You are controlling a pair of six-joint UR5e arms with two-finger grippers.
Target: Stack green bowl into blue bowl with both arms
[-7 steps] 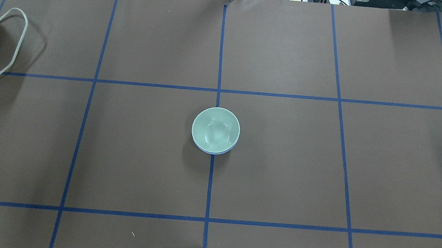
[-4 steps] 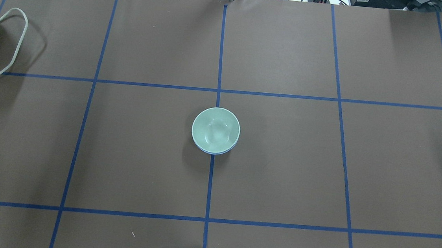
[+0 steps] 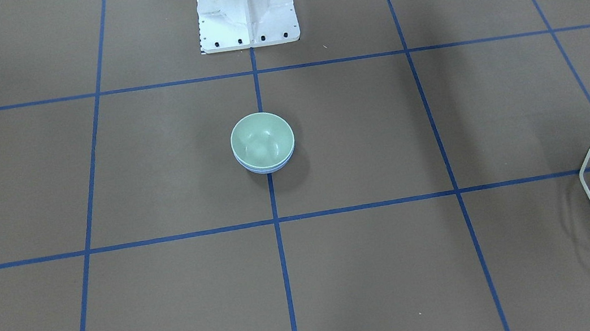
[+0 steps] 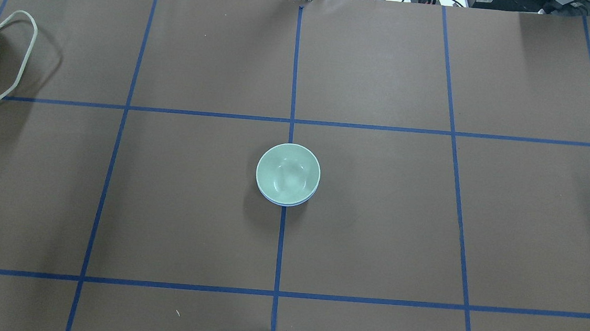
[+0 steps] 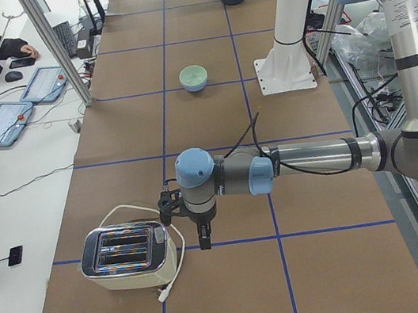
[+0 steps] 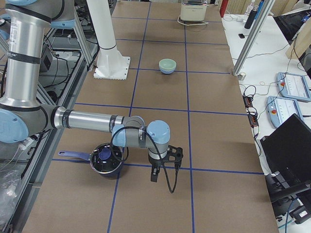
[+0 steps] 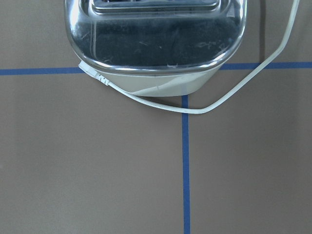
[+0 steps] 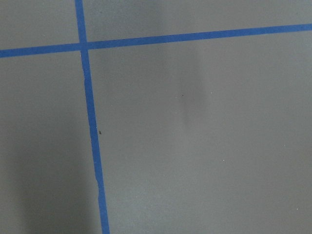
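Observation:
The pale green bowl (image 4: pixel 288 173) sits nested inside the blue bowl (image 4: pixel 284 203) at the middle of the table, on the centre tape line. Only the blue bowl's rim shows below the green one, as in the front view, where the green bowl (image 3: pixel 262 138) sits in the blue bowl (image 3: pixel 267 168). Neither arm is near the stack. My left gripper (image 5: pixel 204 237) hangs over the table beside the toaster, far from the bowls. My right gripper (image 6: pixel 164 167) hangs next to a black pot at the other end. Both are open.
A silver toaster (image 5: pixel 125 255) with a white cord lies at the table's left end, beside the left gripper. A black pot (image 6: pixel 106 160) stands at the right end. The white pedestal base (image 3: pixel 246 12) is behind the bowls. An operator sits at a side desk.

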